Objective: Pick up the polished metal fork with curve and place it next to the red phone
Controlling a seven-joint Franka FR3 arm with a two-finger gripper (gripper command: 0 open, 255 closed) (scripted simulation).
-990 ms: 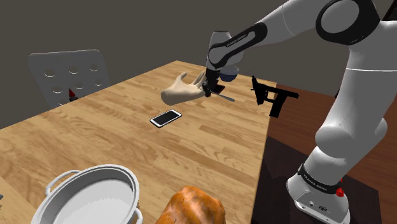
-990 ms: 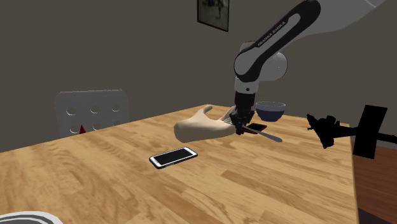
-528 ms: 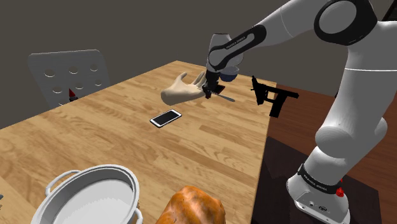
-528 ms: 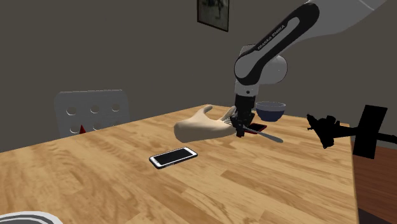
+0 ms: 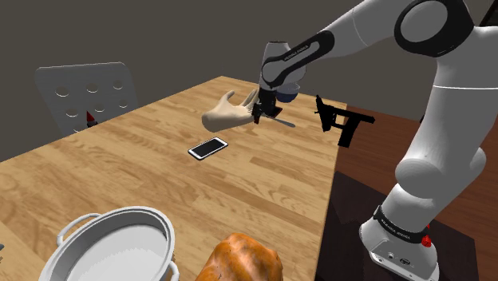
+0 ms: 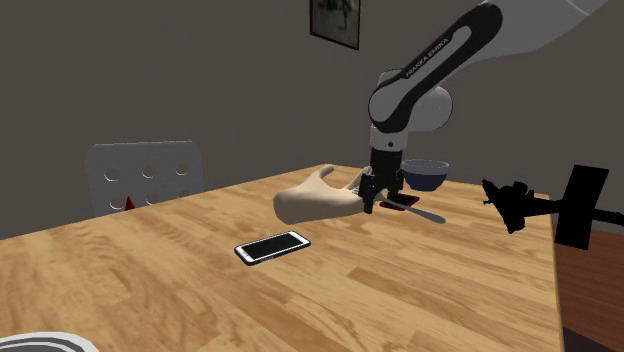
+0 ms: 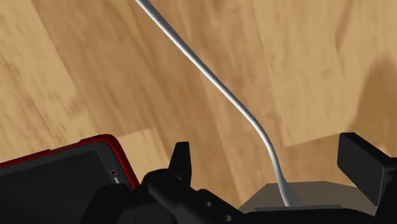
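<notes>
item: fork (image 7: 216, 86), thin curved handle, lying at the table's (image 5: 263, 184) far end, just beside the red phone (image 7: 63, 168) | fingers (image 7: 182, 162): wide, astride it, not touching | risk: if you close off-centre it may pivot or slip out; a finger may nudge the phone

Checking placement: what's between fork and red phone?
Wrist view: bare wood tabletop between fork and red phone; a finger of the open hand stands in that gap.

White "FRANKA EMIKA" lettering along the arm's dark forearm band (image 6: 437, 52)
</notes>
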